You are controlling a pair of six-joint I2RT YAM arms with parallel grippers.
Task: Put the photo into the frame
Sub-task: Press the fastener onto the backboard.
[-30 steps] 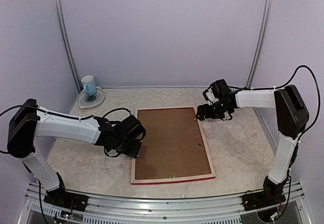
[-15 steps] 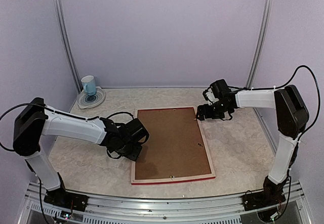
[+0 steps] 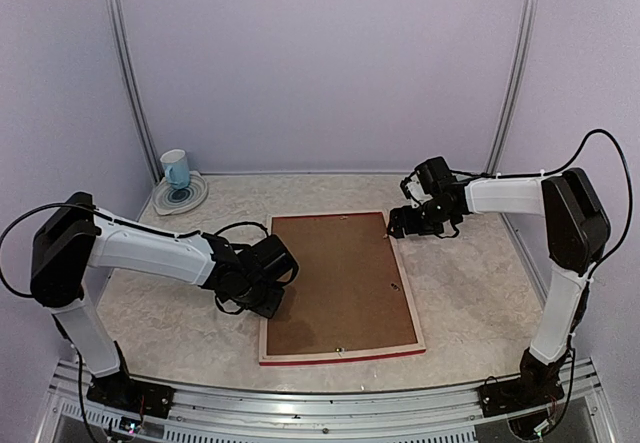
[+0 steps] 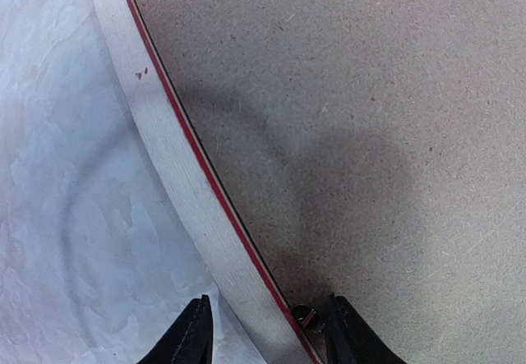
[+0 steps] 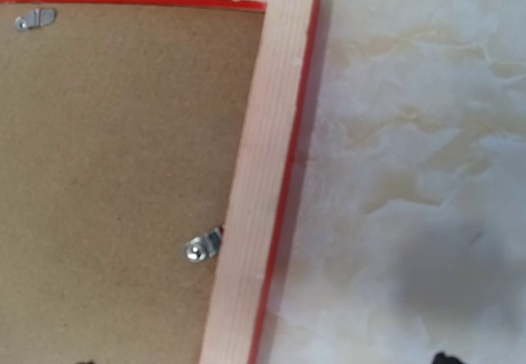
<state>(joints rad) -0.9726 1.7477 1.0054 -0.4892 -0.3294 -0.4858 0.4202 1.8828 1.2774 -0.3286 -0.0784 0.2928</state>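
Top: frame (image 3: 340, 355) face down at centre of table (image 3: 470, 293), brown backing board (image 3: 340, 278) inside. Left gripper (image 3: 268, 308) low at left rail. Right gripper (image 3: 400, 225) over far right corner, spread wide, empty.
Left wrist: fingers (image 4: 193, 335) part open, straddling pale rail, nothing clamped; metal clip (image 4: 306, 318) beside right finger.
Right wrist: frame corner, another clip (image 5: 201, 247) on board.

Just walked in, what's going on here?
The frame lies face down on the table with a brown backing board in it; no photo shows. The left gripper has its fingers either side of the frame's left rail, beside a small metal tab. The right gripper is open near the far right corner, holding nothing.
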